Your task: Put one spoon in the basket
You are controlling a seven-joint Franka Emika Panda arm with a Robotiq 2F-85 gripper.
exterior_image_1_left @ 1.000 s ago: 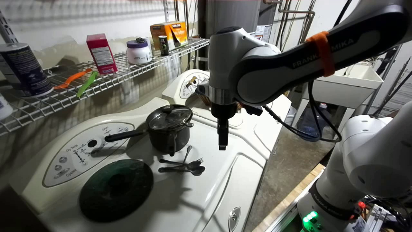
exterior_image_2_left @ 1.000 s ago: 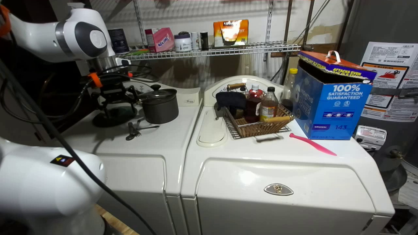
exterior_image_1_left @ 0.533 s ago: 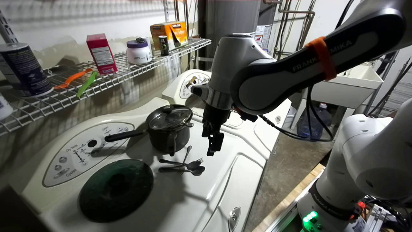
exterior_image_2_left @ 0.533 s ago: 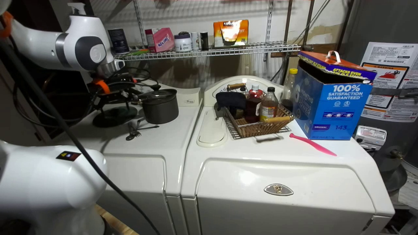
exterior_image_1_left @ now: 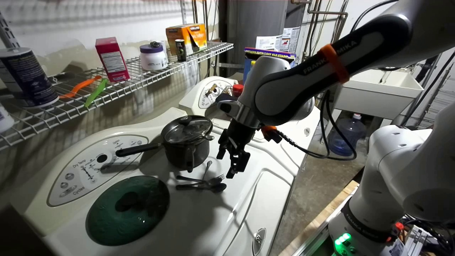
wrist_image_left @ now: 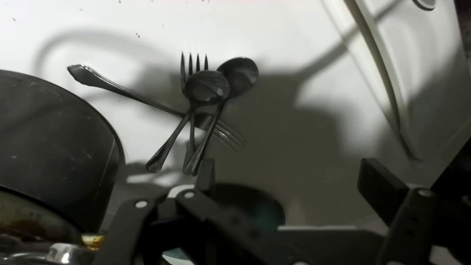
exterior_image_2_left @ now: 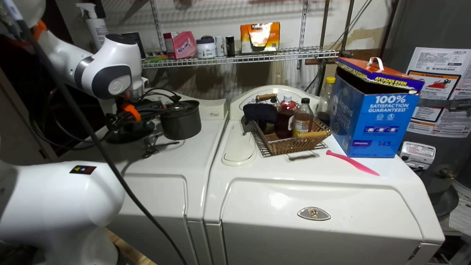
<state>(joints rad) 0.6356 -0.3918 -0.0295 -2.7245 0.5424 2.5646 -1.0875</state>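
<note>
Two dark metal spoons lie overlapped with two forks on the white machine top, left of the gripper's gap in the wrist view. The front spoon (wrist_image_left: 208, 88) lies partly over the other spoon (wrist_image_left: 243, 75); the cutlery pile also shows in an exterior view (exterior_image_1_left: 202, 184). My gripper (wrist_image_left: 287, 173) is open and empty, above the surface beside the pile. Its left finger (wrist_image_left: 206, 175) appears close to the spoon handle ends; I cannot tell the height gap. The gripper also shows in an exterior view (exterior_image_1_left: 226, 166). The brown slatted basket (exterior_image_2_left: 290, 146) stands on the neighbouring machine, holding bottles and a dark object.
A dark pot (exterior_image_1_left: 186, 154) with a glass lid stands beside the cutlery. A green round lid (exterior_image_1_left: 124, 220) lies nearby. A white wire shelf (exterior_image_2_left: 287, 55) runs along the wall. A blue box (exterior_image_2_left: 375, 125) and a pink tool (exterior_image_2_left: 351, 163) are beside the basket.
My gripper has turned so both fingers show apart, and it has moved lower and closer to the cutlery. The cutlery, pot and basket have not moved.
</note>
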